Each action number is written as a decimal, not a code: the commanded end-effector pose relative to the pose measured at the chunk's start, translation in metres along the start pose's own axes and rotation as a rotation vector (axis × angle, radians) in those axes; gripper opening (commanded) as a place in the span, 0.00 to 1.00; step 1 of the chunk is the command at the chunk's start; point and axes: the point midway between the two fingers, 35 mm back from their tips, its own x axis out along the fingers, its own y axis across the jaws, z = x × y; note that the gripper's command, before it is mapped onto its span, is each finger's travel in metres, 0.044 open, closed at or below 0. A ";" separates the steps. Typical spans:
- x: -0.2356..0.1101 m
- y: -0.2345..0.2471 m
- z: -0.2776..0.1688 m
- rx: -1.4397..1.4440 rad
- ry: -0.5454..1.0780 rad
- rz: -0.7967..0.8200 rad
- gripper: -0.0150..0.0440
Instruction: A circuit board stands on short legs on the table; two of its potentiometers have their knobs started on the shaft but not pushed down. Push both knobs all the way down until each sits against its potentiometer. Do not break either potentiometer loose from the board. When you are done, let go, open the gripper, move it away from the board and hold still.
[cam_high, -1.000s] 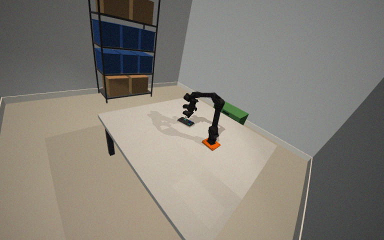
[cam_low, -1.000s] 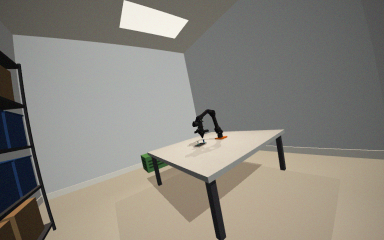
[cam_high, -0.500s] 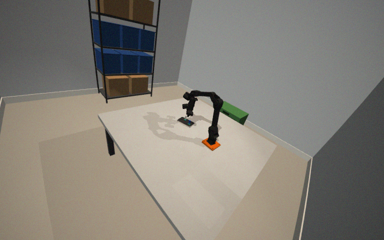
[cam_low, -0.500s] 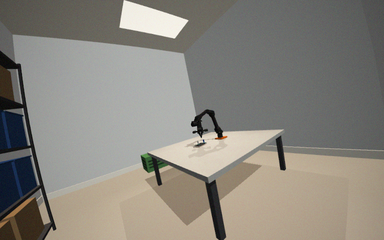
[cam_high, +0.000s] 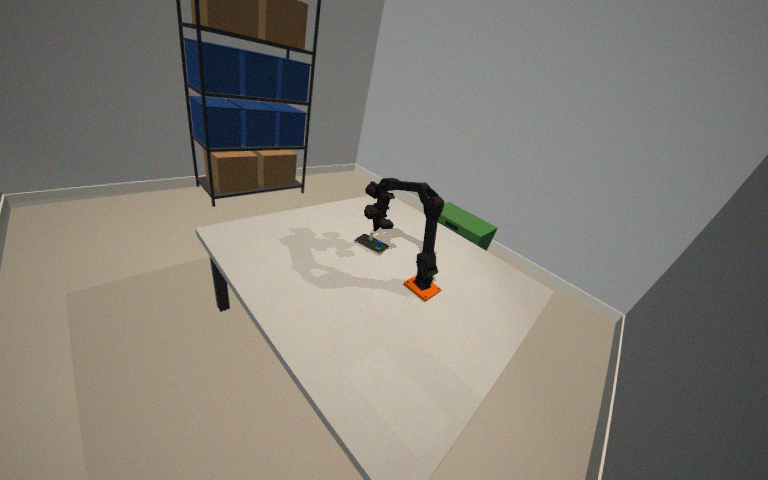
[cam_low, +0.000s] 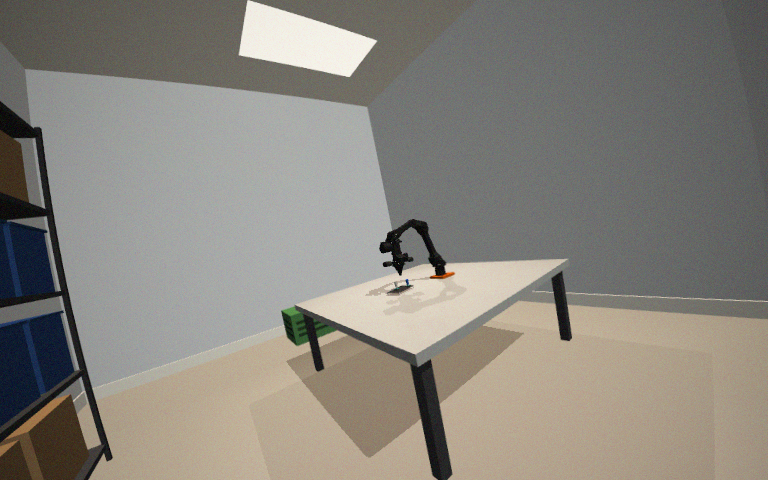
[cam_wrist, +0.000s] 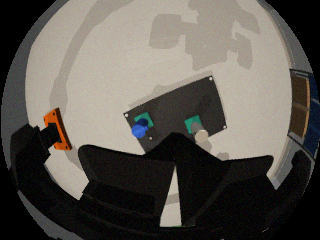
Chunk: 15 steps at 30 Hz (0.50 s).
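A dark circuit board (cam_wrist: 175, 102) (cam_high: 364, 242) (cam_low: 393, 291) stands on the white table (cam_high: 351, 339) (cam_low: 453, 316). It carries two teal potentiometers. The left one (cam_wrist: 143, 120) has a blue knob (cam_wrist: 139, 131) (cam_low: 407, 280). The right one (cam_wrist: 194, 122) has a pale knob (cam_wrist: 202, 136). In the wrist view my gripper (cam_wrist: 175, 139) (cam_high: 374, 230) (cam_low: 400, 273) is shut with nothing between its fingers. It hangs a little above the board's near edge, its tips between the two knobs and touching neither.
The arm's orange base plate (cam_high: 422, 289) (cam_low: 441, 275) (cam_wrist: 58, 130) is bolted to the table near the board. A green crate (cam_high: 467, 224) (cam_low: 294, 325) lies on the floor by the wall. A tall shelf rack (cam_high: 249, 101) with boxes stands in the corner.
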 end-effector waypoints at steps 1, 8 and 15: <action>0.000 -0.005 -0.001 -0.138 0.006 0.005 0.25; -0.003 -0.011 -0.003 -0.380 0.009 0.010 0.25; -0.005 -0.017 -0.004 -0.623 0.009 0.016 0.25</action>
